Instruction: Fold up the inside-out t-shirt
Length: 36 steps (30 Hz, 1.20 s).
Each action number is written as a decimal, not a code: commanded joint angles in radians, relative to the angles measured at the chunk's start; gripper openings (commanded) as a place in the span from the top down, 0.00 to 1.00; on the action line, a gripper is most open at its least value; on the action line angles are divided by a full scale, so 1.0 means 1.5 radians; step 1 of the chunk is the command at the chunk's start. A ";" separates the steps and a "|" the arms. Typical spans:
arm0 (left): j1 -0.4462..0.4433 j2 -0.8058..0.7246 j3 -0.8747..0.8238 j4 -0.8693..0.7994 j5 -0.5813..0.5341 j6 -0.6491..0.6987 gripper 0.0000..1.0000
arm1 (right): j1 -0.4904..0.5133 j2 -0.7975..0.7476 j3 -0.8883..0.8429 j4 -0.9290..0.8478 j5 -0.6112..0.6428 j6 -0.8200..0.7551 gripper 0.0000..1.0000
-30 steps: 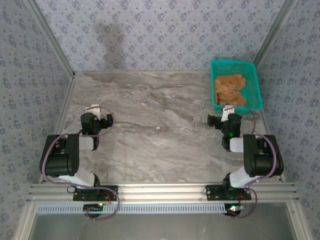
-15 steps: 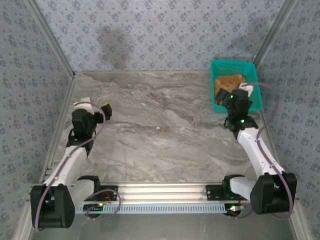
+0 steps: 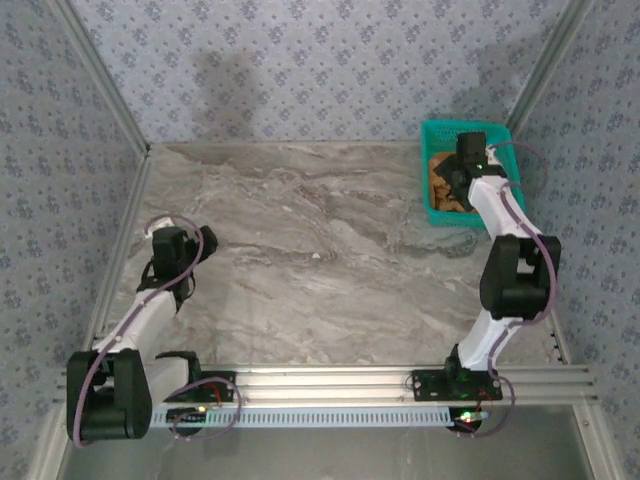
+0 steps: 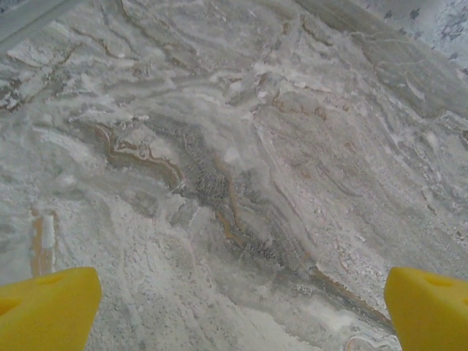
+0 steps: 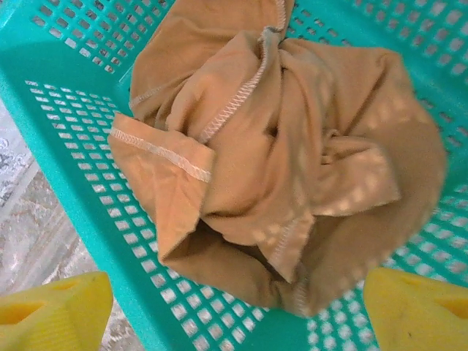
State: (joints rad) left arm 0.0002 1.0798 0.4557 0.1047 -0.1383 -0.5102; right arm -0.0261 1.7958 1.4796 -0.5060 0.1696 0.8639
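Observation:
The inside-out t-shirt (image 5: pixel 292 146) is a crumpled caramel-brown bundle with pale stitched seams showing, lying in the teal mesh basket (image 5: pixel 66 146) at the table's far right corner (image 3: pixel 505 135). In the top view a bit of the t-shirt (image 3: pixel 441 180) shows beside the arm. My right gripper (image 3: pixel 458 178) hangs over the basket, pointing down at the cloth. Its yellow fingers (image 5: pixel 55 311) stand wide apart on either side of the bundle's near edge, so the right gripper (image 5: pixel 235 313) is open and holds nothing. My left gripper (image 3: pixel 178 245) is open over bare marble (image 4: pixel 241 314).
The grey-veined marble table (image 3: pixel 320 260) stretches between the two arms. Patterned walls with metal frame posts (image 3: pixel 110 110) close in the left, right and back. The basket's raised rim (image 3: pixel 432 215) surrounds the right gripper.
The right arm has stretched from the near table edge out to the basket and now hangs over the shirt. The left arm has unfolded toward the left side of the table.

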 commanded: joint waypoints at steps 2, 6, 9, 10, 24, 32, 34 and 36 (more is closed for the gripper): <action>0.003 0.022 0.035 -0.018 0.007 -0.017 0.00 | -0.010 0.091 0.090 -0.060 -0.051 0.097 0.13; 0.003 0.034 0.047 -0.030 0.005 -0.018 0.01 | -0.009 0.164 0.160 -0.084 -0.035 0.141 0.18; 0.004 0.031 0.047 -0.031 0.005 -0.018 0.01 | -0.005 0.204 0.195 -0.084 -0.024 0.152 0.29; 0.004 0.028 0.047 -0.035 -0.001 -0.019 0.00 | -0.004 0.213 0.201 -0.078 -0.022 0.155 0.39; 0.020 0.044 0.020 -0.035 -0.104 -0.130 0.01 | 0.081 -0.026 0.099 -0.022 0.117 0.056 1.00; 0.022 0.089 0.051 -0.056 -0.063 -0.127 0.01 | 0.159 -0.209 0.071 0.034 0.259 -0.036 1.00; 0.023 0.101 0.067 -0.071 -0.052 -0.117 0.01 | 0.182 -0.232 0.109 0.033 0.278 -0.070 1.00; 0.023 0.111 0.083 -0.087 -0.041 -0.102 0.00 | 0.206 -0.247 0.155 0.032 0.293 -0.101 1.00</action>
State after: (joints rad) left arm 0.0265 1.2339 0.5247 0.0139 -0.2314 -0.6823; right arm 0.2440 1.4528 1.6356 -0.4885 0.5102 0.8104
